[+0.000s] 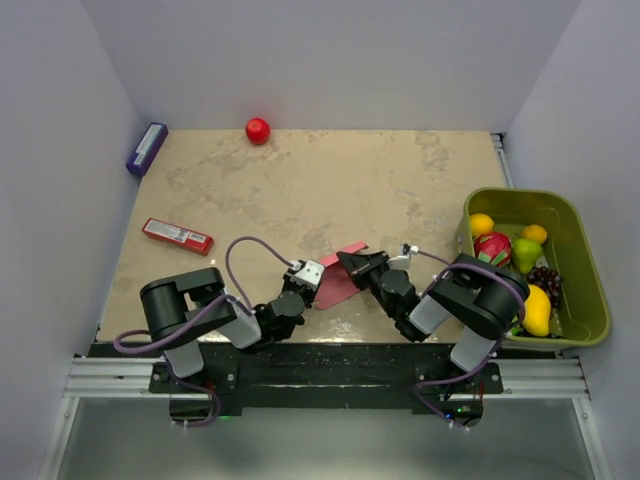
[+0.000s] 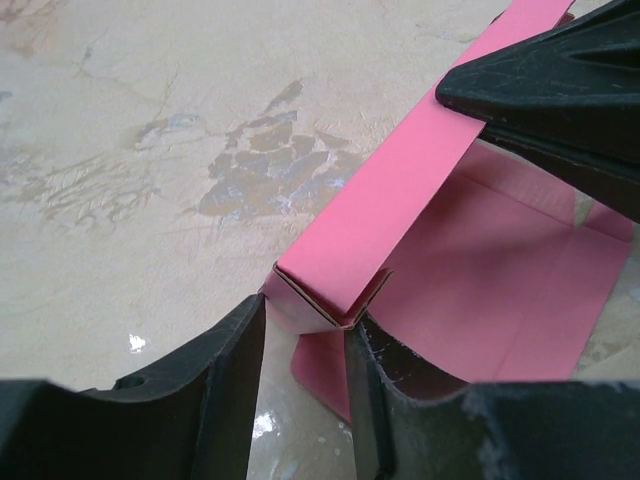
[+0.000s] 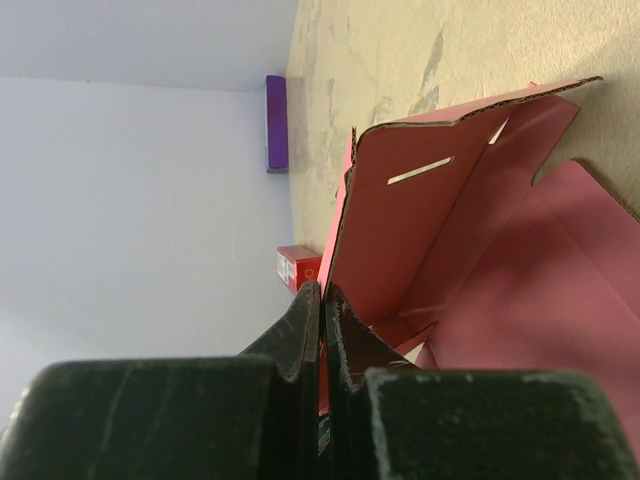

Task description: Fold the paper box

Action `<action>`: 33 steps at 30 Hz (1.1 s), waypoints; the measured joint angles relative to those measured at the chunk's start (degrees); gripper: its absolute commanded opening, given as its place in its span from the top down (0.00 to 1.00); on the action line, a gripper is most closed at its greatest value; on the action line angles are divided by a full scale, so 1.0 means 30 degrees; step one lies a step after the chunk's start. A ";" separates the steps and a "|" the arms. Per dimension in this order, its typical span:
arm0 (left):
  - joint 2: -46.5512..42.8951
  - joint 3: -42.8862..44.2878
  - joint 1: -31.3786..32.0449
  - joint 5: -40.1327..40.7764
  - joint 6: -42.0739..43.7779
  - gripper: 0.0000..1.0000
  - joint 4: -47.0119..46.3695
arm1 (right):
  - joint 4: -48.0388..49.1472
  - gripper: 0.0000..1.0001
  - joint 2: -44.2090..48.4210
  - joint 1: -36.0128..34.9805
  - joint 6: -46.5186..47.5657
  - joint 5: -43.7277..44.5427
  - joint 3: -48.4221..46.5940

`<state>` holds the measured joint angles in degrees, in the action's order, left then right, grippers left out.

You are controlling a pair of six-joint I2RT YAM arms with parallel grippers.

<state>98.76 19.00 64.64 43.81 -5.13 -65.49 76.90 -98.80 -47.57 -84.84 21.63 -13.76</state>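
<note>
Left gripper [image 2: 305, 322]: jaws stand apart, straddling the folded end of the raised wall [image 2: 400, 200]. Both fingers look to touch the card, but whether they pinch it I cannot tell.
Right gripper [image 3: 322, 300]: clamped on the paper box [image 1: 338, 285], with the top edge of the same wall caught between its closed fingers.
Box position: near the front middle of the table [image 1: 300, 180], between the two grippers. Its base lies flat and one long wall stands up.
Risk, crushing: a squeeze on the folded corner may kink the thin card off its crease.
Risk, tearing: if the arms pull apart along the wall, the slotted flap or a tab may rip.
Risk, sliding: the base is only resting on the table, so a sideways push could drag the sheet instead of folding it.
Risk, collision: the two grippers sit close together on one strip, so any inward move may knock finger against finger.
Near edge: the table's front edge and the arm bases are just behind the box, leaving little room to draw back.
Open room: bare tabletop lies ahead of the box. The red packet [image 1: 177, 236], purple box [image 1: 147, 148], red ball [image 1: 258, 130] and green bin [image 1: 500, 198] are all well apart from it.
</note>
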 measured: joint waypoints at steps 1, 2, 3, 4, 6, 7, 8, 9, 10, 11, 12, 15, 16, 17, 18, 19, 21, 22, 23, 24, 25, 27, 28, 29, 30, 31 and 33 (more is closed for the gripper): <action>0.0168 0.0000 0.0000 0.0051 0.0277 0.63 -0.0219 | -0.0109 1.00 0.0000 0.0007 -0.0015 0.0007 -0.0044; 0.0233 0.0000 0.0000 0.0066 0.0459 0.63 -0.0299 | -0.0240 1.00 0.0015 0.0000 -0.0051 0.0007 -0.0095; 0.0299 0.0000 0.0000 0.0087 0.0758 0.65 -0.0386 | -0.0430 1.00 0.0095 0.0000 -0.0073 0.0000 -0.0131; 0.0328 0.0000 0.0000 0.0095 0.0991 0.66 -0.0444 | -0.0656 1.00 0.0226 0.0000 -0.0073 0.0007 -0.0182; 0.0328 -0.0007 0.0000 0.0138 0.1588 0.69 -0.0576 | -0.1202 1.00 0.0474 0.0007 -0.0102 0.0044 -0.0342; 0.0335 -0.0015 0.0000 0.0175 0.1858 0.71 -0.0597 | -0.1428 1.00 0.0568 0.0007 -0.0124 0.0051 -0.0423; 0.0335 -0.0029 0.0007 0.0204 0.2142 0.72 -0.0612 | -0.1749 1.00 0.0678 0.0007 -0.0160 0.0058 -0.0525; 0.0335 -0.0058 0.0022 0.0248 0.2477 0.73 -0.0678 | -0.2186 1.00 0.0831 0.0007 -0.0211 0.0058 -0.0670; 0.0350 -0.0073 0.0066 0.0299 0.2688 0.74 -0.0714 | -0.2419 1.00 0.0925 0.0000 -0.0248 0.0058 -0.0758; 0.0372 -0.0080 0.0138 0.0386 0.3009 0.75 -0.0794 | -0.2769 1.00 0.1093 0.0000 -0.0291 0.0058 -0.0852; 0.0393 -0.0087 0.0182 0.0459 0.3264 0.76 -0.0860 | -0.3133 1.00 0.1253 0.0000 -0.0350 0.0058 -0.0933; 0.0430 -0.0087 0.0291 0.0554 0.3869 0.82 -0.0882 | -0.4044 1.00 0.1654 -0.0015 -0.0452 0.0058 -0.1129; 0.0452 -0.0087 0.0321 0.0554 0.4029 0.83 -0.0889 | -0.4357 1.00 0.1792 -0.0015 -0.0503 0.0058 -0.1180; 0.0474 -0.0087 0.0342 0.0561 0.4131 0.84 -0.0889 | -0.4597 1.00 0.1916 -0.0022 -0.0525 0.0058 -0.1224; 0.0474 -0.0087 0.0350 0.0554 0.4204 0.87 -0.0889 | -0.4889 1.00 0.2062 -0.0036 -0.0568 0.0058 -0.1260; 0.0474 -0.0087 0.0357 0.0546 0.4284 0.89 -0.0896 | -0.5115 1.00 0.2178 -0.0044 -0.0590 0.0066 -0.1297; 0.0474 -0.0087 0.0357 0.0546 0.4306 0.90 -0.0911 | -0.5683 1.00 0.2463 -0.0051 -0.0692 0.0080 -0.1399; 0.0474 -0.0087 0.0357 0.0546 0.4284 0.90 -0.0933 | -0.5923 0.98 0.2572 -0.0051 -0.0721 0.0095 -0.1443; 0.0474 -0.0087 0.0357 0.0532 0.4277 0.91 -0.0947 | -0.6069 0.95 0.2637 -0.0051 -0.0743 0.0109 -0.1464; 0.0459 -0.0087 0.0357 0.0517 0.4218 0.91 -0.0947 | -0.6280 0.92 0.2732 -0.0051 -0.0787 0.0117 -0.1501; 0.0423 -0.0087 0.0357 0.0488 0.4153 0.92 -0.0925 | -0.6382 0.89 0.2783 -0.0051 -0.0787 0.0124 -0.1523; 0.0175 -0.0182 0.0350 0.0452 0.3963 0.94 -0.0903 | -0.6666 0.80 0.2922 -0.0051 -0.0765 0.0117 -0.1566; -0.0066 -0.0306 0.0350 0.0415 0.3883 0.94 -0.0911 | -0.6768 0.77 0.3002 -0.0058 -0.0780 0.0117 -0.1574; -0.0262 -0.0379 0.0350 0.0423 0.3840 0.94 -0.0933 | -0.6951 0.73 0.3111 -0.0073 -0.0699 0.0087 -0.1574; -0.0488 -0.0459 0.0342 0.0430 0.3774 0.94 -0.0947 | -0.7104 0.70 0.3213 -0.0102 -0.0648 0.0095 -0.1574; -0.0678 -0.0554 0.0328 0.0423 0.3701 0.94 -0.1020 | -0.7337 0.68 0.3366 -0.0109 -0.0590 0.0087 -0.1574; -0.0984 -0.0780 0.0328 0.0240 0.3446 0.94 -0.1231 | -0.7810 0.62 0.3708 -0.0138 -0.0408 0.0080 -0.1581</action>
<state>95.81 16.67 65.63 44.53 5.21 -69.19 53.47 -87.68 -47.99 -86.06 21.87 -18.50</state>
